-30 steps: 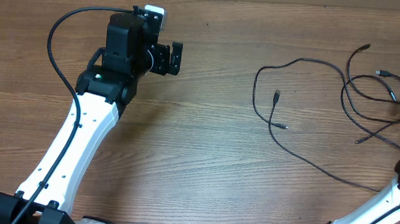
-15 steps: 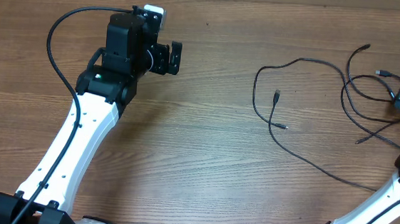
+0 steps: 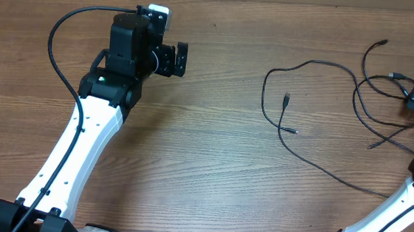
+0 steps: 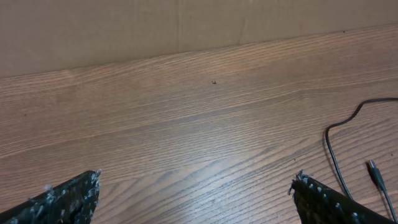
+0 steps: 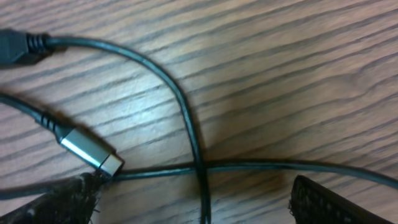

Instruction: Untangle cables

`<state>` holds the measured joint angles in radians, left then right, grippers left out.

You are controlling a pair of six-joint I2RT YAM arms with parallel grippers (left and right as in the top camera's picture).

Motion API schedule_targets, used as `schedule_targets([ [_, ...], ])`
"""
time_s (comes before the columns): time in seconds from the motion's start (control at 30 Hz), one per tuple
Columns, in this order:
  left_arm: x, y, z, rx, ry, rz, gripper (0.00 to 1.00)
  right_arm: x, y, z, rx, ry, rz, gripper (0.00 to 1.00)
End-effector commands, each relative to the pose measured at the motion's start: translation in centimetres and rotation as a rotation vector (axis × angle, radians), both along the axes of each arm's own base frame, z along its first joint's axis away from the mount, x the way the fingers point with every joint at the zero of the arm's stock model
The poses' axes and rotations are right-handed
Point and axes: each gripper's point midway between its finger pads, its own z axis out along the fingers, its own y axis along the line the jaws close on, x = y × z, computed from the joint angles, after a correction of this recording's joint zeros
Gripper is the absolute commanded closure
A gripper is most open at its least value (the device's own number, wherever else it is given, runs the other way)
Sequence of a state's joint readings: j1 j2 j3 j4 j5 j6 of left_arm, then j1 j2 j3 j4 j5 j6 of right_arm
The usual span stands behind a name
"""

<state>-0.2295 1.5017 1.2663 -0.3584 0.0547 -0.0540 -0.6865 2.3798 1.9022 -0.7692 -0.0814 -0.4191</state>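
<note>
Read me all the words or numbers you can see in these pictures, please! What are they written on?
No text: nothing can be read in any view.
Wooden table: only wood grain, no writing.
Cables and silvery plug: no markings visible.
White part atop the left arm: too small to tell whether it bears any print.

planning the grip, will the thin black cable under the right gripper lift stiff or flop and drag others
Probably floppy: the cable lies in loose curves on the table. It would likely drag a neighbour, since it crosses another cable. Probably light, being so thin.
</note>
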Motion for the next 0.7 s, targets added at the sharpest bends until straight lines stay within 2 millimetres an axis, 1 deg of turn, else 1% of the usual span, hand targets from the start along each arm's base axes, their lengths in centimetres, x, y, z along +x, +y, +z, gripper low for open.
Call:
schedule_targets([
  [0.0, 0.2, -0.1, 0.2, -0.012, -0.005, 0.016, 0.0, 0.8, 0.8, -0.7, 0.01, 0.008, 0.019, 0.03],
  [0.13, 0.3, -0.1, 0.5, -0.016, -0.016, 0.016, 0.0, 1.7, 1.2, -0.5, -0.005, -0.013, 0.035, 0.03],
  [0.3, 0.3, -0.1, 0.5, -0.016, -0.016, 0.016, 0.0, 2.8, 1.0, 0.0, -0.026, -0.052, 0.043, 0.04],
  [0.43, 0.3, -0.1, 0.5, -0.016, -0.017, 0.016, 0.0, 3.0, 1.2, 0.0, -0.015, -0.065, 0.051, 0.15],
  [0.6, 0.3, -0.1, 0.5, -0.015, -0.016, 0.016, 0.01, 2.9, 1.3, -0.2, -0.008, -0.064, 0.048, 0.25],
  [0.67, 0.3, -0.1, 0.5, -0.014, -0.017, 0.018, 0.0, 2.8, 1.4, -0.4, -0.004, -0.059, 0.048, 0.33],
])
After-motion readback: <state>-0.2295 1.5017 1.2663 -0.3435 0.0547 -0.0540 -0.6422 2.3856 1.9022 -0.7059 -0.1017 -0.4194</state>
